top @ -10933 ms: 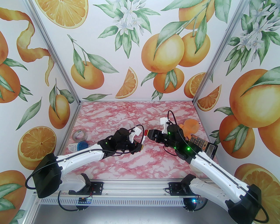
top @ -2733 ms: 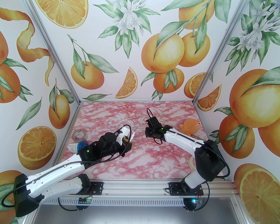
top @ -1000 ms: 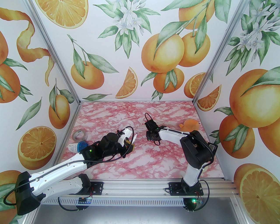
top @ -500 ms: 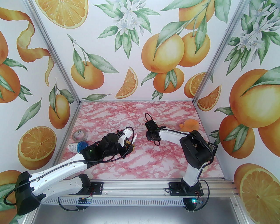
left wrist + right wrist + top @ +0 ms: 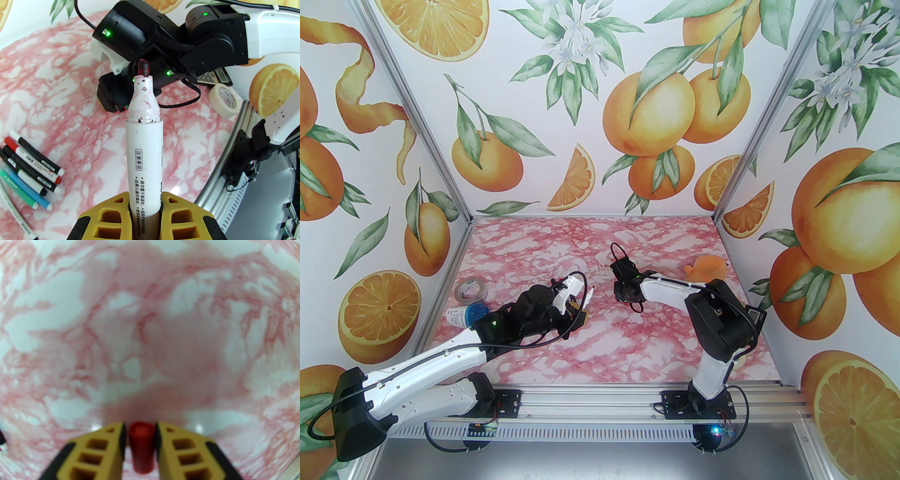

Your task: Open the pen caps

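The pink marble-patterned table (image 5: pixel 628 337) carries both arms, which reach in toward its middle. An orange soft toy (image 5: pixel 708 269) lies behind the right arm, and a cream roll of masking tape (image 5: pixel 225 99) lies near the front rail.

A group of capped marker pens (image 5: pixel 30 168) lies flat on the table, side by side and touching. In the left wrist view they are at the lower left, well apart from both grippers.

The left gripper (image 5: pixel 145 204) is closed tight on a white-barrelled marker pen (image 5: pixel 144 159), with its yellow fingers (image 5: pixel 110 215) pressing the lower barrel from both sides. The long axis of the pen runs straight out from the fingers. Its bare, red-stained nib points away from the wrist and toward the black body of the right arm. In the top view the pen (image 5: pixel 589 296) is above the table, tilted, with the nib upward and toward the back.

The right gripper (image 5: pixel 140 427) points down, close over the table, just right of the pen. Its fingers are only a little apart, by the width of a red plastic cap (image 5: pixel 141 446), and the pads lie against both sides of it. The cap's long axis runs across the fingers, and one round end faces the right wrist camera.
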### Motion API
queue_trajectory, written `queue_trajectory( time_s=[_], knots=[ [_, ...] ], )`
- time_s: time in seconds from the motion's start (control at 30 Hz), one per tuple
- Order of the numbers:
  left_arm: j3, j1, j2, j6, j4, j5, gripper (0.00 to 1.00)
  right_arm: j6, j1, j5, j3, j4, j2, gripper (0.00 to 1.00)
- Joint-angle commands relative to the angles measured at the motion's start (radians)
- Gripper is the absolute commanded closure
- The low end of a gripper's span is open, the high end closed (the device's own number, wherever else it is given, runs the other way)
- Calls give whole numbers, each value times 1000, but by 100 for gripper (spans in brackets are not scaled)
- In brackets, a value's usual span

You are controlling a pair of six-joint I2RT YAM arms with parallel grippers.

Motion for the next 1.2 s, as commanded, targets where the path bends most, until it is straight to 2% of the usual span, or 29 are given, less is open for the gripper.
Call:
queue_trajectory(
  time_s=[0.0, 0.27, 0.37, 0.8, 1.07, 1.17],
  knots=[
    [-13, 3, -10, -7, 26, 2, 100, 4, -4, 33, -10, 11, -2, 71],
    [-25, 4, -31, -16, 25, -4, 100, -9, 1, 50, -35, -2, -64, 69],
    [-22, 2, -40, -26, -1, -46, 99, -12, 5, 54, -56, -5, -108, 69],
    [-44, 4, -80, -54, -126, -219, 100, -61, 29, -76, -216, 55, -443, 60],
    [-60, 18, -49, -93, -248, -376, 100, -78, 46, -280, -340, 131, -725, 40],
    [-89, 73, -44, -120, -274, -371, 100, -78, 50, -324, -356, 127, -794, 31]
  ],
)
